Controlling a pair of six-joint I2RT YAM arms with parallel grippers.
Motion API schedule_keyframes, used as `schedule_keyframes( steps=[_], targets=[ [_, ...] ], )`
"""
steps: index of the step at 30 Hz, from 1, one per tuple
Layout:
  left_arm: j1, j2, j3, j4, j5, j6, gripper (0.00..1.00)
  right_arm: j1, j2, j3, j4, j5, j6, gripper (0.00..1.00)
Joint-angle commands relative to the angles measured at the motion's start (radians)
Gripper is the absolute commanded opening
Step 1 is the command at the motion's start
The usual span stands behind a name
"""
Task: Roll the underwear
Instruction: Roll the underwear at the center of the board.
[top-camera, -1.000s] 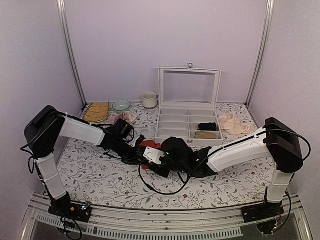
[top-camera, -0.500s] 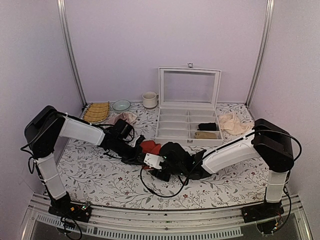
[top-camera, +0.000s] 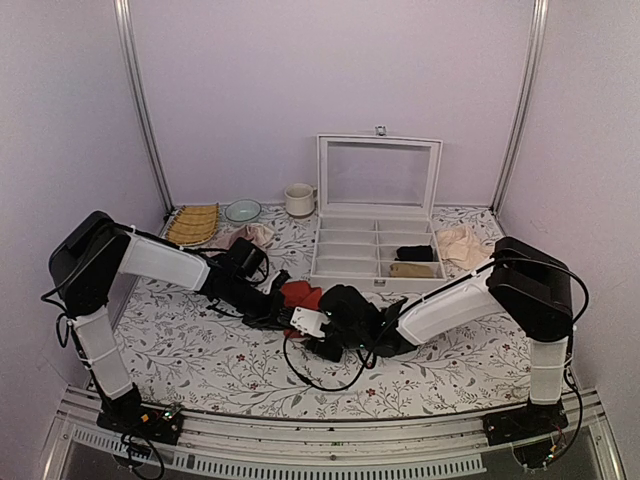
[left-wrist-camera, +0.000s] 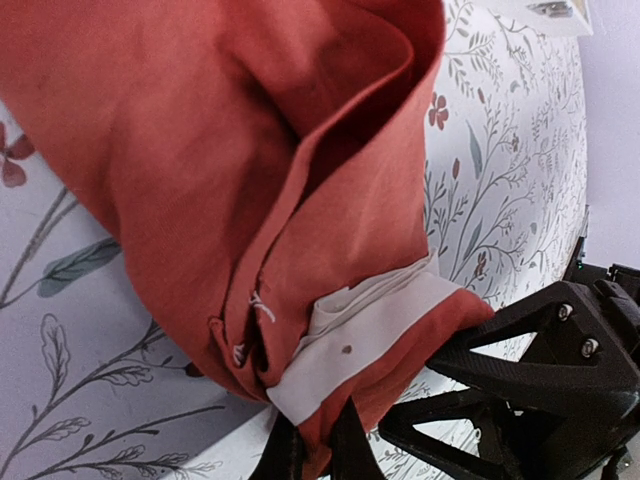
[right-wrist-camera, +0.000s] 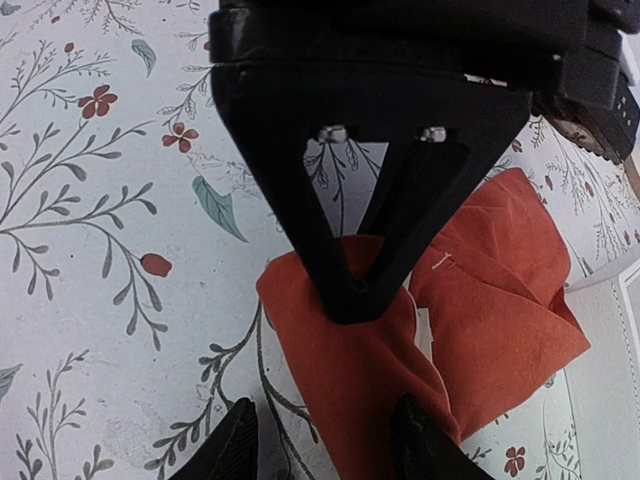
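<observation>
The underwear (top-camera: 300, 296) lies in the same spot as a second ago. It is near the middle of the worktop (top-camera: 190, 350), just in front of the white box (top-camera: 377, 250). The left arm (top-camera: 160, 262) has not moved. The right arm (top-camera: 450, 305) has. Its big black joint (top-camera: 530, 285) has swung in from the right edge of the worktop toward the middle. Its wrist has slid a little toward the near edge.

The left fingers (left-wrist-camera: 348, 448) are pressed together on the underwear. They pinch a folded edge where the red cloth meets the cream band. The rest of the red cloth spreads away from them on the worktop, loose and wrinkly.

The right fingers (right-wrist-camera: 418, 442) stand apart with a clear gap and hold nothing. One is over the edge of the red cloth, but I cannot tell if it touches. The other is over bare worktop just beside the cloth. The black tip of the left fingers comes down on the red cloth right in front of them.

A pink cloth (top-camera: 250, 236) lies near the far left corner. A beige cloth (top-camera: 462, 245) lies near the far right corner.
</observation>
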Motion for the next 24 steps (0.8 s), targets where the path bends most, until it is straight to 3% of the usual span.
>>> schedule_keyframes(
  steps=[1,10,17,24],
  targets=[
    [-0.012,0.025,-0.004,-0.063,-0.021,0.023,0.00,-0.025,0.095,0.025,-0.022,-0.003,-0.007,0.46],
    [-0.013,0.025,-0.005,-0.065,-0.018,0.027,0.00,-0.043,0.111,0.024,-0.025,-0.019,0.004,0.41],
    [-0.013,0.026,-0.007,-0.066,-0.019,0.027,0.00,-0.048,0.120,0.016,-0.030,-0.034,0.011,0.26],
    [-0.013,0.028,-0.006,-0.069,-0.018,0.027,0.00,-0.048,0.126,0.009,-0.059,-0.062,0.024,0.18]
  ],
)
